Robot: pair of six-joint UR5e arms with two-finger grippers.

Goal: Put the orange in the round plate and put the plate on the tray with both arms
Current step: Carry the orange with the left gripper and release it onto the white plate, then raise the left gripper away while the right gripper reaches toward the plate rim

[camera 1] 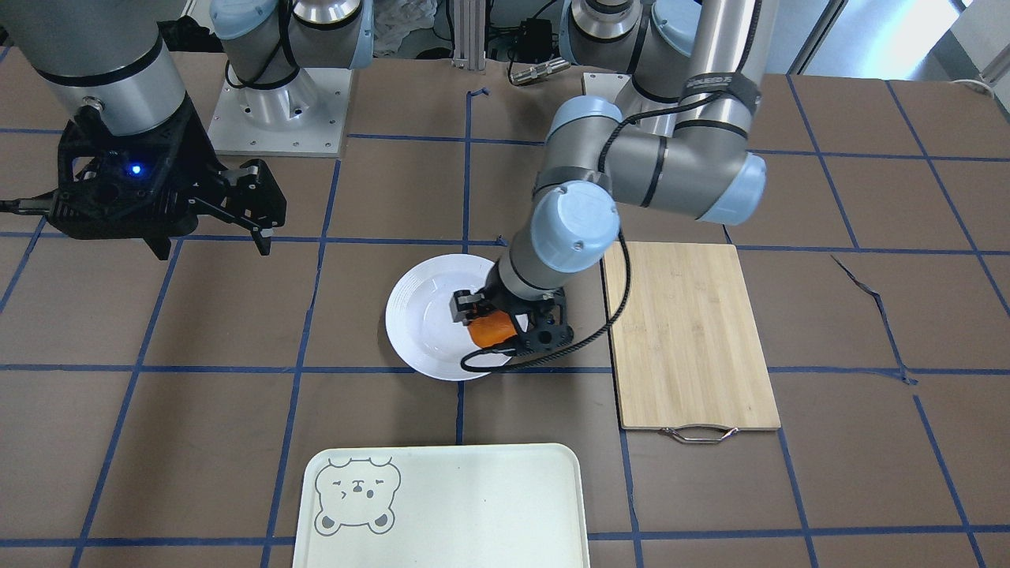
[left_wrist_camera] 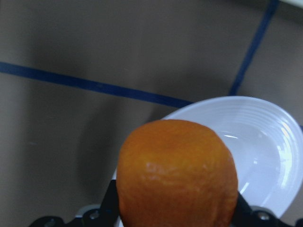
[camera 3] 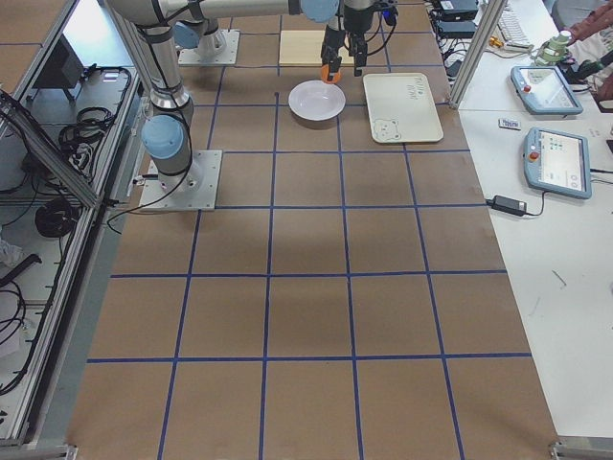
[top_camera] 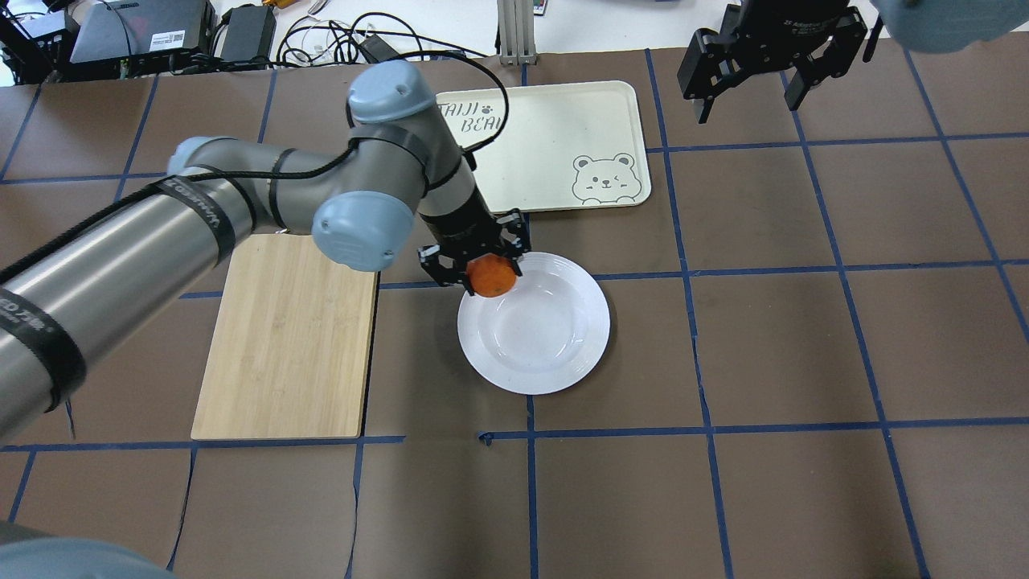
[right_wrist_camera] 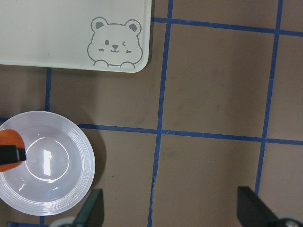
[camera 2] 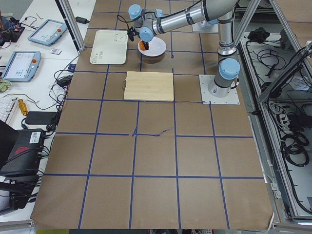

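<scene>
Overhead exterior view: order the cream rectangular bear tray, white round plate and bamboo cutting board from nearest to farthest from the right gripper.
1. The cream rectangular bear tray, just left of the right gripper.
2. The white round plate, mid-table.
3. The bamboo cutting board, far left.

Bright orange fruit (top_camera: 492, 275), glossy white plate (top_camera: 550, 342), cream tray (top_camera: 555, 125) with grey bear face (top_camera: 611, 178), brown table (top_camera: 804, 354), blue grid lines (top_camera: 804, 268).

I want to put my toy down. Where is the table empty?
Bare: table between the round plate and the right end effector, and the robot's side of the bamboo cutting board. Crowded: among board, plate and tray, where the left end effector holds the orange.
</scene>
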